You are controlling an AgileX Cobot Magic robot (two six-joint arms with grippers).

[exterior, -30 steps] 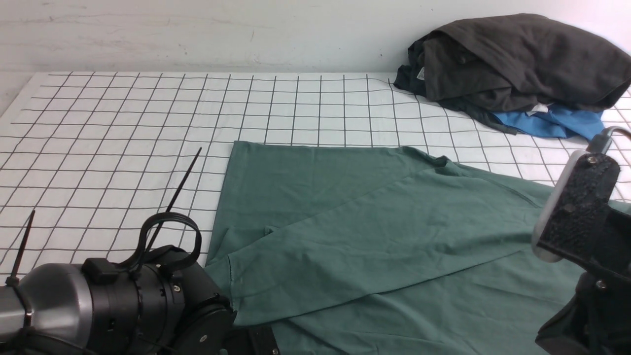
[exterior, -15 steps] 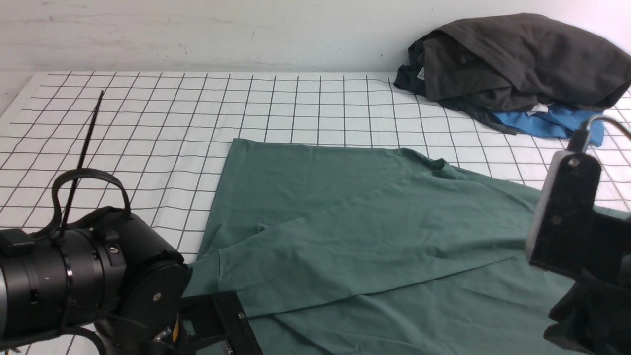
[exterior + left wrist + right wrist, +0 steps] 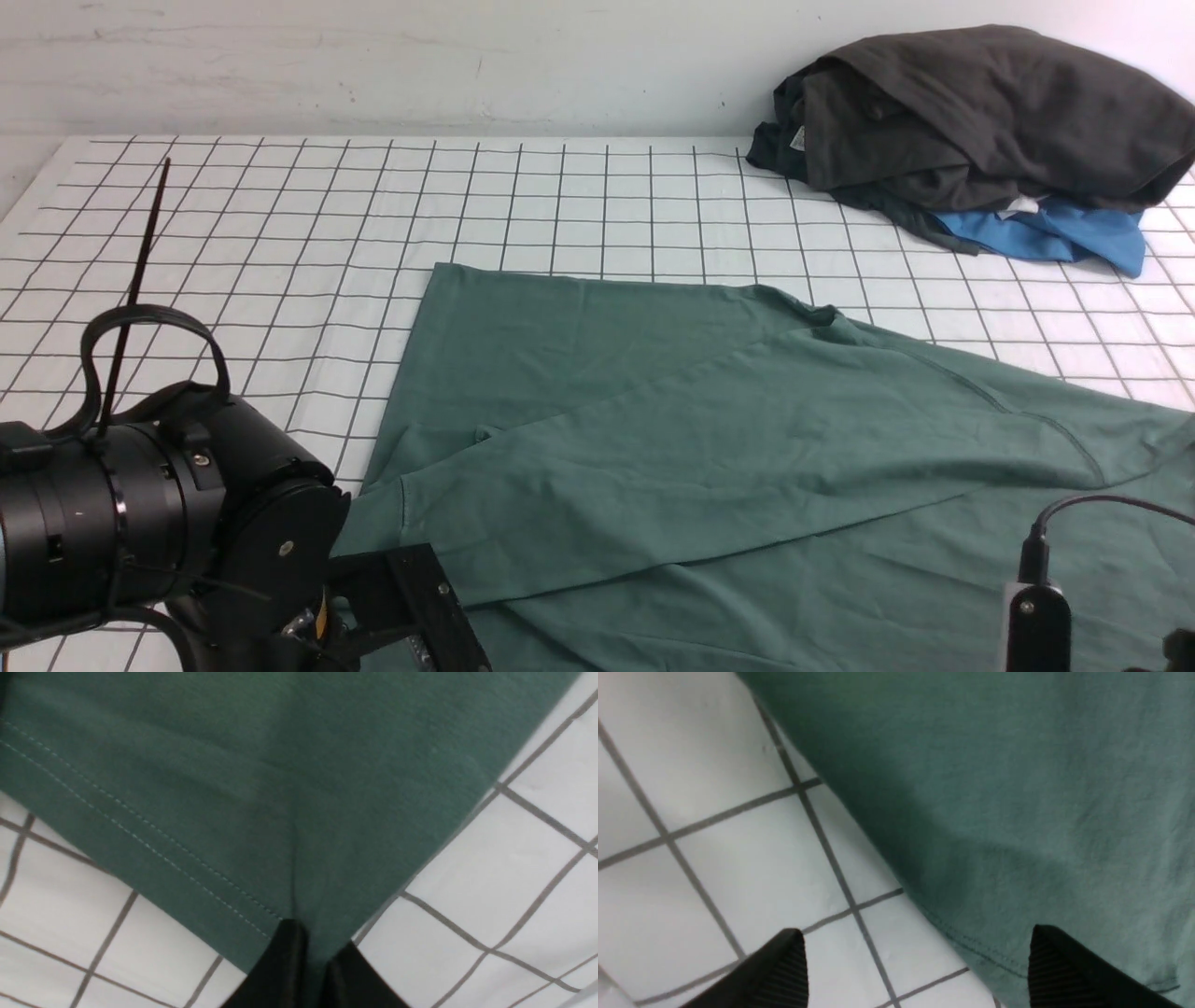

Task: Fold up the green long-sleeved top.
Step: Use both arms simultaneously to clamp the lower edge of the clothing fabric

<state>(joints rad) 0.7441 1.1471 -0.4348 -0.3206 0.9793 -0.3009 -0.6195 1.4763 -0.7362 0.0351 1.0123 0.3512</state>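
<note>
The green long-sleeved top (image 3: 709, 439), spread mid-frame.
My left pincer (image 3: 315, 941) clamps its hem, lower left; my right pincer (image 3: 917, 935) stands apart over its edge.

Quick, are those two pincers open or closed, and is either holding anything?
Left pincer: closed, pinching the edge of the green top.
Right pincer: open, holding nothing.

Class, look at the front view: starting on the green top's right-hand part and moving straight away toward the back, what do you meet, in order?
green long-sleeved top → checked cloth → bright blue garment → dark grey garment → white wall
</note>
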